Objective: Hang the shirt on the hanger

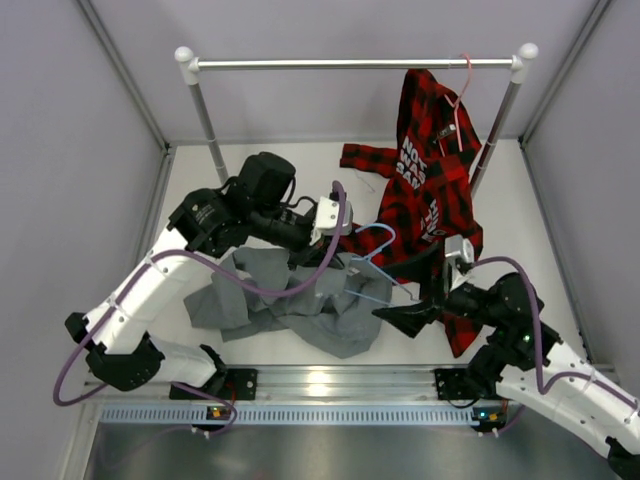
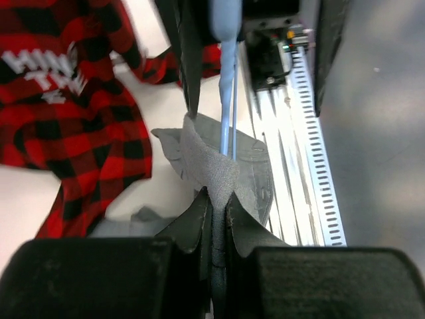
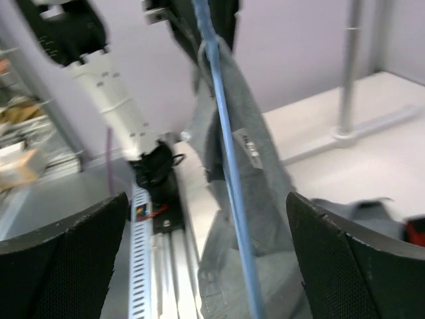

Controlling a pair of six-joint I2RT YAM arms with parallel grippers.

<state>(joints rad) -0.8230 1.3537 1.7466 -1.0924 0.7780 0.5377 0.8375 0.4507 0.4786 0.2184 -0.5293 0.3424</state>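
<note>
The left gripper (image 2: 214, 199) is clenched on a fold of the shirt (image 1: 320, 325), whose bulk heaps on the table (image 1: 300, 165) at its 7 o'clock. The right gripper (image 3: 206, 199), at 4 o'clock, gapes wide with the hanger (image 3: 226, 153) running between its jaws.

Enclosure, table and fittings:
- Flat pale lilac-grey wall panels (image 1: 60, 150) on the left, far and right sides, joined at the far corners by slim grey metal frame strips (image 1: 125, 70).
- Smooth white tabletop (image 1: 280, 165), evenly lit, with soft shadows.
- Silver metal garment rail (image 1: 350, 63) across the far side, with a round white cap at each end, carried on two grey metal posts (image 1: 205, 115) standing on the tabletop.
- Ribbed aluminium mounting rail (image 1: 340, 380) along the near table edge, with a white slotted strip (image 1: 300, 413) just nearer.
- Brushed grey metal surface (image 1: 350, 450) nearest.
</note>
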